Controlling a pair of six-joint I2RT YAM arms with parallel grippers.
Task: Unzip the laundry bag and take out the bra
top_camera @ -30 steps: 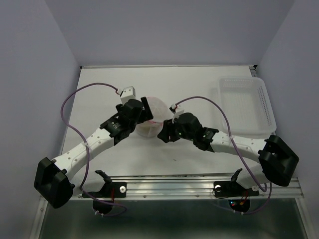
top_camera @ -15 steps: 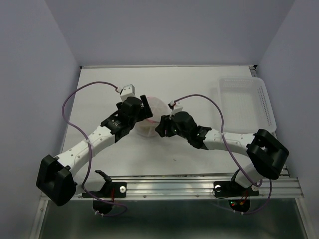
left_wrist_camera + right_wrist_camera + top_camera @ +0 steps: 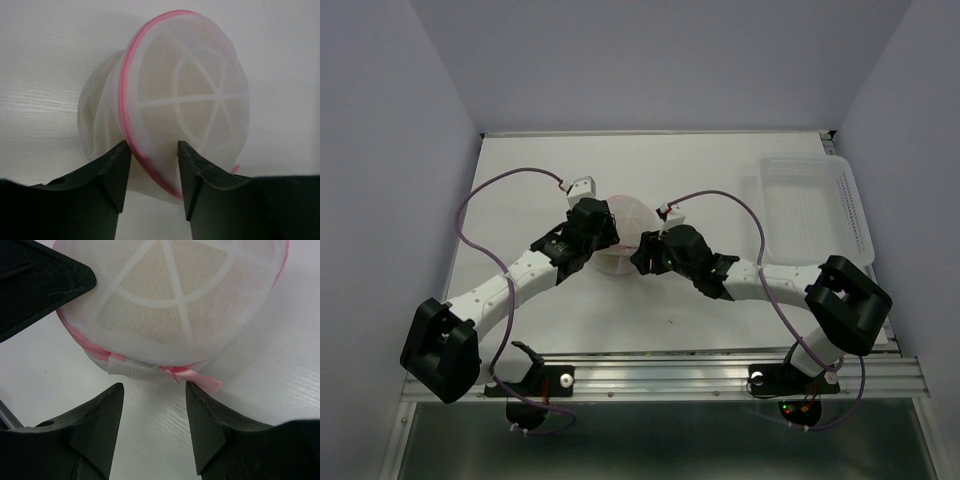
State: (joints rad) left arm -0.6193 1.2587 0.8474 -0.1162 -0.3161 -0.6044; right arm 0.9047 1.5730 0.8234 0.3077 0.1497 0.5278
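While the laundry bag (image 3: 628, 218) stands tipped up on its edge at the middle of the table (image 3: 720, 165), the left gripper (image 3: 151, 146) straddles its pink zipper rim (image 3: 124, 100), the two fingers (image 3: 111, 175) drawn partway together and still closing toward the mesh on either side of that rim. The right gripper (image 3: 155, 388) faces the bag from the opposite side with its fingers (image 3: 95, 417) spread wide and touching nothing; the pink ribbon pull (image 3: 201, 380) and a small white tab (image 3: 131, 369) at the zipper's end lie just ahead of its tips.
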